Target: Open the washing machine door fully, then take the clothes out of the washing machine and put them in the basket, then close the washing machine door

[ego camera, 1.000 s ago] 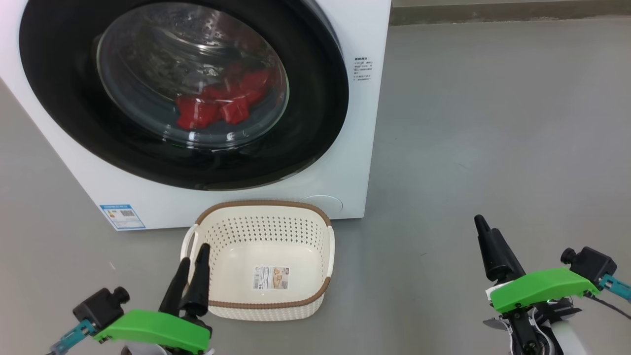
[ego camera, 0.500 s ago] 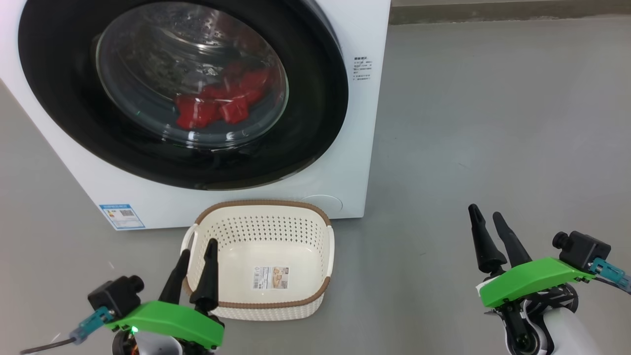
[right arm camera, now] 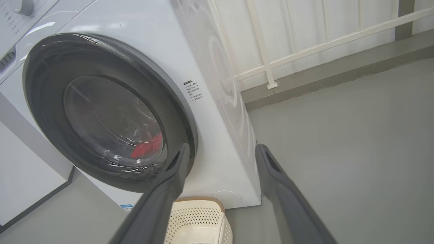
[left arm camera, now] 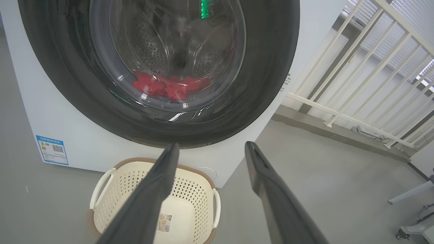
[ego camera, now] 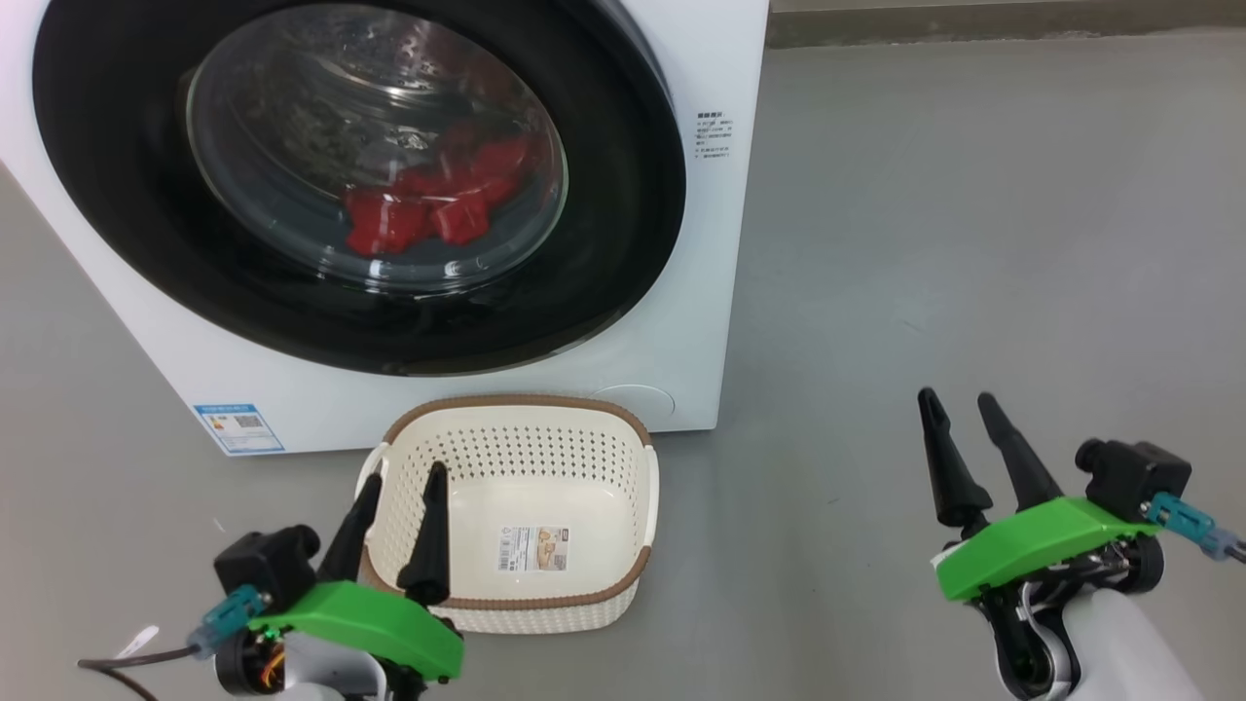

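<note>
Red clothes (ego camera: 428,209) show dimly behind the shut washing machine door (ego camera: 623,224).

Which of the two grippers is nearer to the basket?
The left gripper: it overlaps the rim of the basket; the right gripper stands apart over bare floor.

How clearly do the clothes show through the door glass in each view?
Head view: clothes sharp, though the bulging washing machine door breaks them into facets. Left wrist view: white glare streaks beneath them. Right wrist view: hazy reflections, small red patch.
</note>
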Robot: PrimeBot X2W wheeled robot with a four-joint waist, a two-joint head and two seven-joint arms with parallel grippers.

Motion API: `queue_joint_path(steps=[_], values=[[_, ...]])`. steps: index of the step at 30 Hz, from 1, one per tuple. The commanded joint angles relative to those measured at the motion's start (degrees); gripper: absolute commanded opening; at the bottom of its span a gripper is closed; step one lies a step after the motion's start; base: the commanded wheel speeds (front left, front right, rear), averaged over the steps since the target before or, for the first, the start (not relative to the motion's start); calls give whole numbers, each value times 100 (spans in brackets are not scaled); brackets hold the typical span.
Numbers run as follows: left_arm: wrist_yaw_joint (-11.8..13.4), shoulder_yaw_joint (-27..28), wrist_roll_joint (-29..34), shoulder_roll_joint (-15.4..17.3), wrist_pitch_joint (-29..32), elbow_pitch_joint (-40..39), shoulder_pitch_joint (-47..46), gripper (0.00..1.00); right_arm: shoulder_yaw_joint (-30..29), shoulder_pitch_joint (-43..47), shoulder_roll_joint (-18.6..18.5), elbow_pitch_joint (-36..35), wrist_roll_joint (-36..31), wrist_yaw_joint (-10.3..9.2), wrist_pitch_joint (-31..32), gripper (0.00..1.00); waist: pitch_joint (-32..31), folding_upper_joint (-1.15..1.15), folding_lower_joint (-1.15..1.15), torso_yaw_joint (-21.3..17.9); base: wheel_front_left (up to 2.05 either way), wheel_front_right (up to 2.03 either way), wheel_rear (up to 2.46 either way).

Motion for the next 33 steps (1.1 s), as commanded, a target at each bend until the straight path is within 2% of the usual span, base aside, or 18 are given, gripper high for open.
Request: queue_joint_path(steps=[1, 18, 29, 33], values=[[34, 99, 251, 84, -96, -89, -313, 100, 98, -338, -59, -158, -246, -4, -86, 100, -5, 0, 0, -2, 0, 0, 0], [167, -83, 1301, 95, -365, 66, -501, 100, 170, -475, -77, -105, -1307, -5, -355, 100, -79, 0, 0, -14, 0, 0, 0], [394, -167, 1979, 103, -548, -31, -575, 100, 250, -586, -88, -47, -1990, -5, -538, 100, -88, 0, 0, -5, 0, 0, 0], [414, -156, 2004, 103, -548, -58, -568, 100, 244, -589, -88, -33, -1989, -5, -538, 100, -74, 0, 0, 4, 0, 0, 0]])
